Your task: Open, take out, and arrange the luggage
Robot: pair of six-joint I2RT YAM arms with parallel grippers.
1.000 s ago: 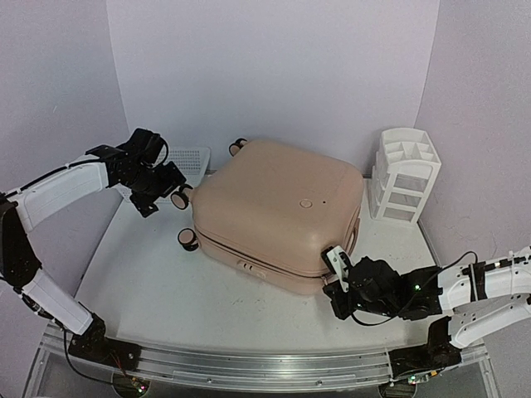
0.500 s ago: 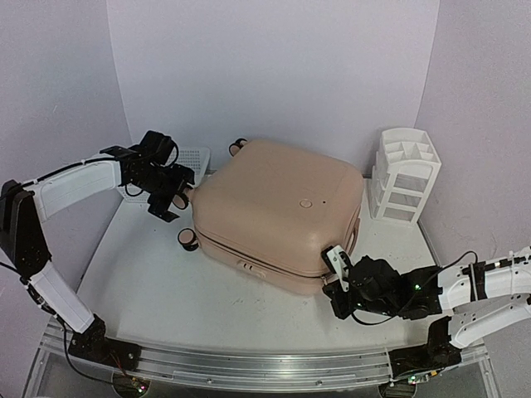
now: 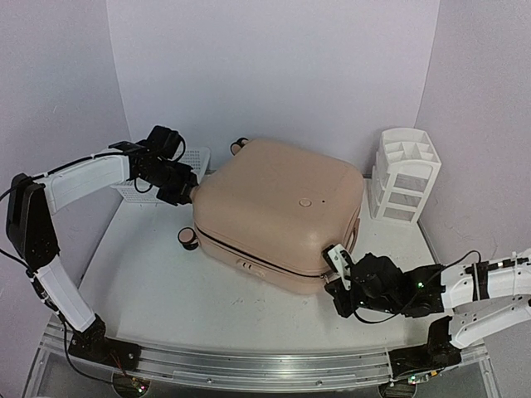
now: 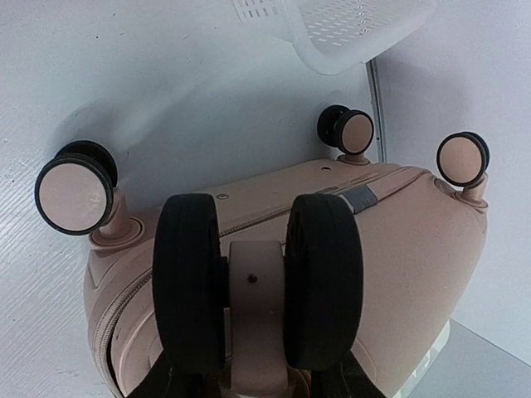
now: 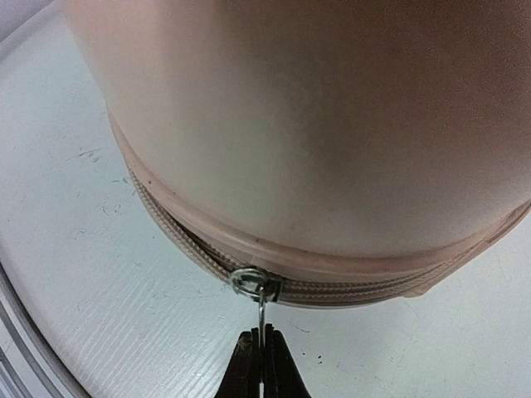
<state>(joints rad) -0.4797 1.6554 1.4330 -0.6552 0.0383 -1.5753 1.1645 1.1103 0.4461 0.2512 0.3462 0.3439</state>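
Observation:
The peach-pink luggage point(image 3: 278, 211) lies flat and partly unzipped in the middle of the table. My left gripper point(image 3: 184, 192) is at its near left corner. In the left wrist view the jaws point(image 4: 257, 377) press on both black tyres of a caster wheel point(image 4: 253, 290). My right gripper point(image 3: 332, 284) is at the near right corner of the luggage point(image 5: 332, 124), low on the table. It point(image 5: 263, 342) is shut on the thin metal zipper pull point(image 5: 261, 308), which hangs from the slider on the beige zip.
A white mesh basket point(image 3: 195, 157) stands behind the left gripper, by the back wall. A white drawer organizer point(image 3: 404, 174) stands at the back right. Other caster wheels point(image 3: 188, 239) point(image 3: 239, 145) stick out from the left side of the luggage.
My left arm has moved right to the suitcase's corner, and its jaws have closed in on the caster wheel. The right arm and the luggage have not moved.

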